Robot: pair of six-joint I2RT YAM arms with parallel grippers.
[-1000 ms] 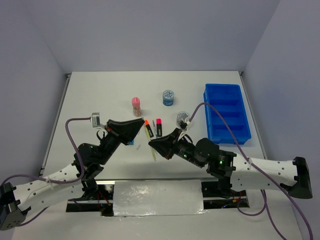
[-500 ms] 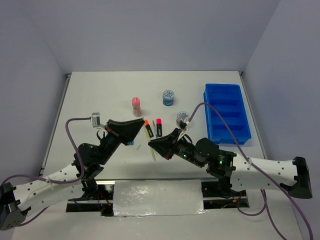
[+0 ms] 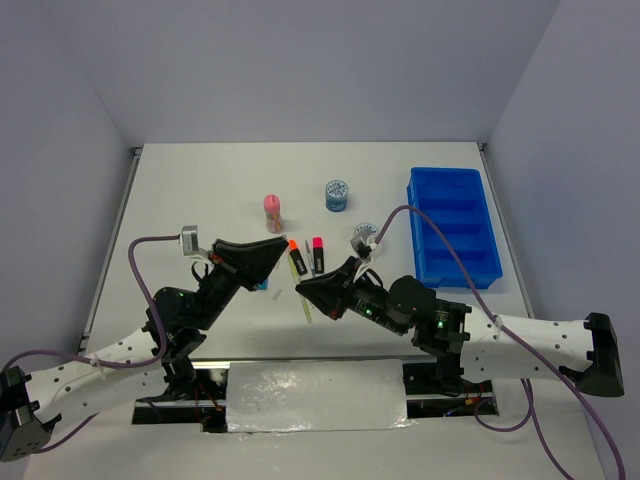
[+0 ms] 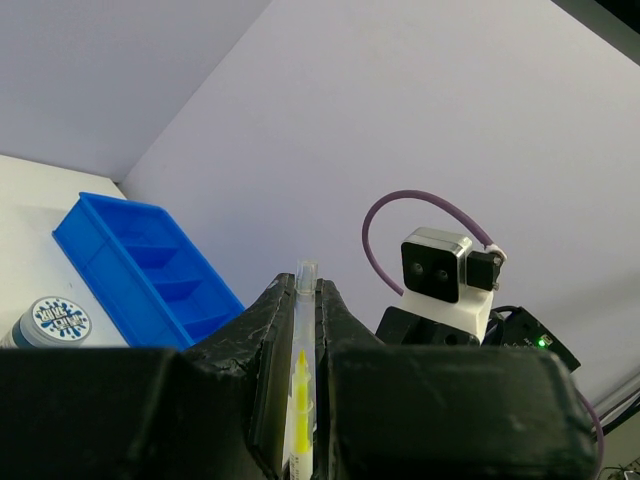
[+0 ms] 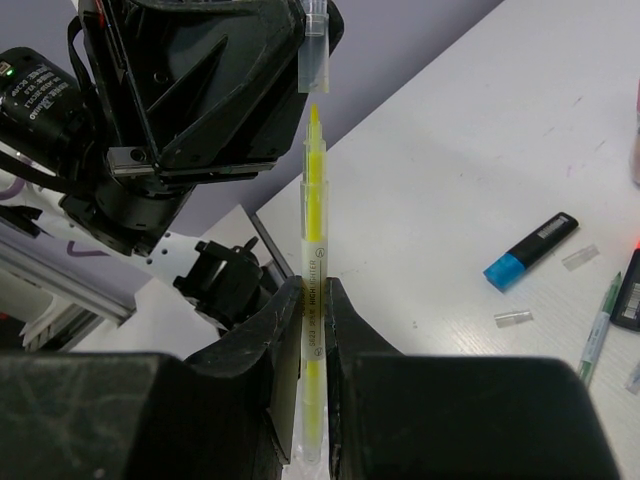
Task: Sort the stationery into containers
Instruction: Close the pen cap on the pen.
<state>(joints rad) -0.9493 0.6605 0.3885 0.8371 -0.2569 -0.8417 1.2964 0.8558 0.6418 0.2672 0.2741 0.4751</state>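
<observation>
Now left end effector (image 4: 303,292) pinches cap (image 5: 314,55); right end effector (image 5: 312,290), illegibly printed yellow pen (image 5: 313,200).

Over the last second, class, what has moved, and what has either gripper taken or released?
Nothing visibly changed. The right gripper stays shut on the yellow pen, the left gripper on the clear cap just above its tip. The highlighters, the jars and the blue tray lie as before.
</observation>
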